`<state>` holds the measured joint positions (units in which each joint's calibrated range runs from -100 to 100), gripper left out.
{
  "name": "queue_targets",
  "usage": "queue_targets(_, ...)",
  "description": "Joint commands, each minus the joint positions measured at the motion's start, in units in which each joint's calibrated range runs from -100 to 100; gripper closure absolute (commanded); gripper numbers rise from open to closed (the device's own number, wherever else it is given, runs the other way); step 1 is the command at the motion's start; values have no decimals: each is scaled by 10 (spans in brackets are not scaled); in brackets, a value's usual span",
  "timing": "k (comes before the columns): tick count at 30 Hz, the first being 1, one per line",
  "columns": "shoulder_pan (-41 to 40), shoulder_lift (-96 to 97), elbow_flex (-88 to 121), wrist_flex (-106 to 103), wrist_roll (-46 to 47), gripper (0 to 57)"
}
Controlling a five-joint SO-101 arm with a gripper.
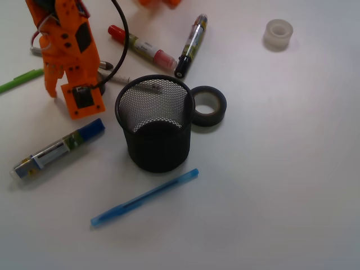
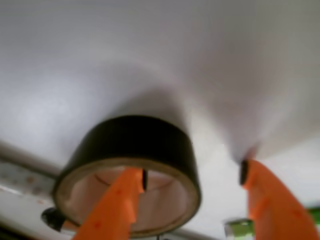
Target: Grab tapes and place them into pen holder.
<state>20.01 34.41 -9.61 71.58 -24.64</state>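
At the left of the white table (image 1: pixel 292 169), the orange pincer (image 2: pixel 192 177) stood spread, one finger (image 2: pixel 122 197) inside the tan core of a dark grey-black tape roll (image 2: pixel 135 150) and the other outside its wall. Beside it stood the black wire-mesh pen holder (image 1: pixel 156 124), a second dark tape roll (image 1: pixel 208 105) touching its right side. Well apart, at the far right, lay the translucent whitish tape ring (image 1: pixel 278 34). Near the holder's front lay a blue pen (image 1: pixel 145 197)
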Motion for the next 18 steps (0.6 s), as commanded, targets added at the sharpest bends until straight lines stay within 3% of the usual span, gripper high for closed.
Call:
queue_targets(1,4,1,-8,0,2,558)
queue_targets(9,4,0,-103,51,42,572)
queue_targets(18,-7,0,-532,204,108,572)
